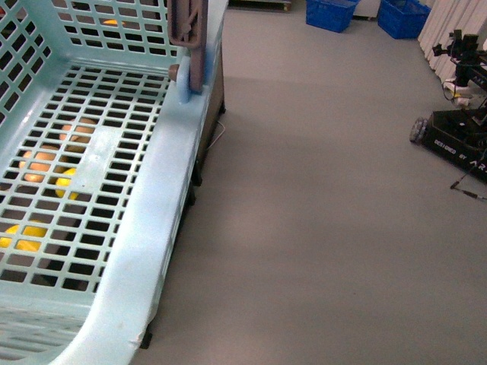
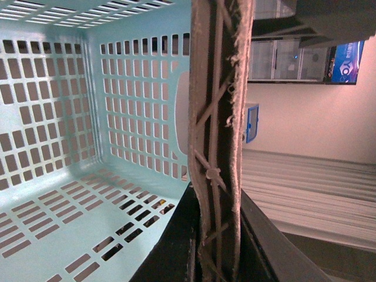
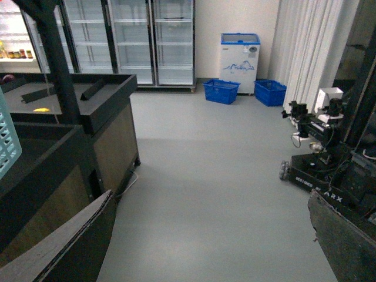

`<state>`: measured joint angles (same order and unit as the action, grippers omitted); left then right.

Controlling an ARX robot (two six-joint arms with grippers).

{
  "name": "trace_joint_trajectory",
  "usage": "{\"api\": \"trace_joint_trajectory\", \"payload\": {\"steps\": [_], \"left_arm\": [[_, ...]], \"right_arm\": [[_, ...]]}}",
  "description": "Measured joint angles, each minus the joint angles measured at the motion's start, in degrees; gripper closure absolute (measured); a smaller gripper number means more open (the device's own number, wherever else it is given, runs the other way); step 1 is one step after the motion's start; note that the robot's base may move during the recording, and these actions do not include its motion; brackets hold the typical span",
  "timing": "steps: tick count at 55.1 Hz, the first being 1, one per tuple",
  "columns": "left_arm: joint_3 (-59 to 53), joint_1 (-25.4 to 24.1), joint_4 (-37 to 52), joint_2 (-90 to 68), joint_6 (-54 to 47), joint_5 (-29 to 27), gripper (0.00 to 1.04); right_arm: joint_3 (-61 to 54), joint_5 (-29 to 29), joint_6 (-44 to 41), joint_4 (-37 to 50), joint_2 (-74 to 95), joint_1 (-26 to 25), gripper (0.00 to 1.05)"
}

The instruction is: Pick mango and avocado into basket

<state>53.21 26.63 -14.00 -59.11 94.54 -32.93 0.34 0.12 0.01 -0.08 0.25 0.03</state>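
Smooth grey floor (image 1: 319, 213), bare. Two blue plastic lattice crates (image 1: 331, 14) by the far wall, just beside a white chest freezer with blue lid (image 3: 239, 56). Row of tall glass-door fridges (image 3: 129, 41) next to it. Dark wooden display stand (image 3: 103, 111), with a small yellow item (image 3: 41, 110) on top. Black wheeled machine with cables (image 1: 456, 137) at right, near white pleated curtains (image 3: 299, 47). Round orange fruits (image 1: 38, 163) and yellow fruits (image 1: 23, 237) low at left.
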Motion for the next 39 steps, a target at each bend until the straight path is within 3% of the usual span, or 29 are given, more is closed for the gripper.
{"api": "trace_joint_trajectory", "payload": {"steps": [39], "left_arm": [[0.0, 0.0, 0.0, 0.2, -0.1, -0.3, 0.93]], "right_arm": [[0.0, -0.1, 0.0, 0.0, 0.0, 0.0, 0.08]]}}
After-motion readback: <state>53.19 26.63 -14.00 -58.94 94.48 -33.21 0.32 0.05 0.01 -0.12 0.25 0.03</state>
